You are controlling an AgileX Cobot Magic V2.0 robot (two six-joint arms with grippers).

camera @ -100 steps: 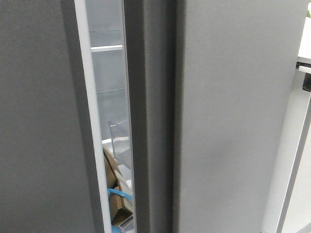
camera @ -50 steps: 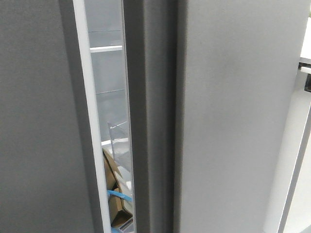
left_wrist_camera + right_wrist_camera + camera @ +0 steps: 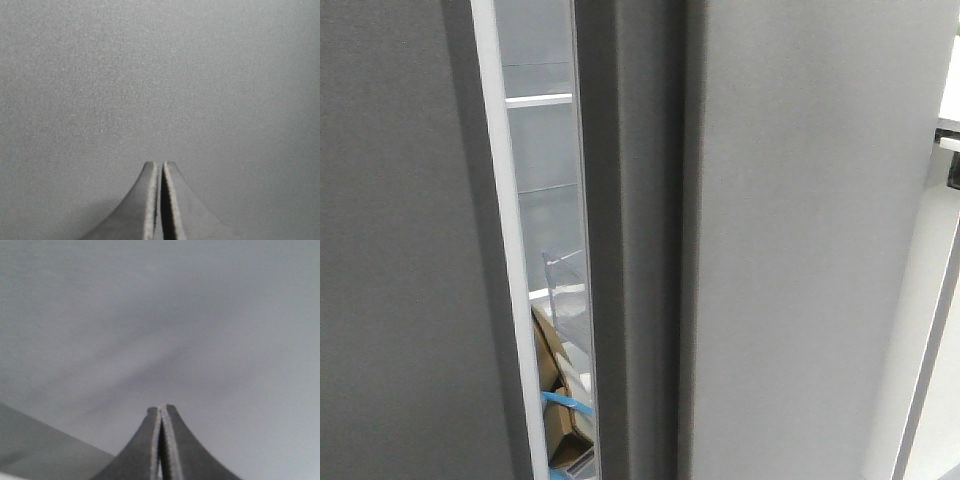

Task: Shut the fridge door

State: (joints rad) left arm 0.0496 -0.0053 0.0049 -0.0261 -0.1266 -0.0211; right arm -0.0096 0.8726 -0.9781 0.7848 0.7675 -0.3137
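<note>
The fridge door (image 3: 800,250) is a tall matte dark-grey panel filling the right of the front view, with its thick darker side face (image 3: 635,250) down its left edge. It stands ajar: a narrow gap (image 3: 548,200) left of it shows lit shelves inside. Neither gripper shows in the front view. My left gripper (image 3: 160,164) is shut and empty, tips close to a matte grey panel (image 3: 160,75); I cannot tell which panel. My right gripper (image 3: 161,407) is shut and empty, close to a smooth pale-grey surface (image 3: 200,315).
Left of the gap stands another dark-grey panel (image 3: 400,250) edged by a thin pale strip (image 3: 505,250). Inside the gap are a clear bin (image 3: 568,290) and a brown box with a blue band (image 3: 560,400). A light-grey glossy cabinet door (image 3: 920,350) stands at the far right.
The front view has shifted slightly, and the fridge door covers a little more of the frame's right side. The gap looks about as wide as before.
</note>
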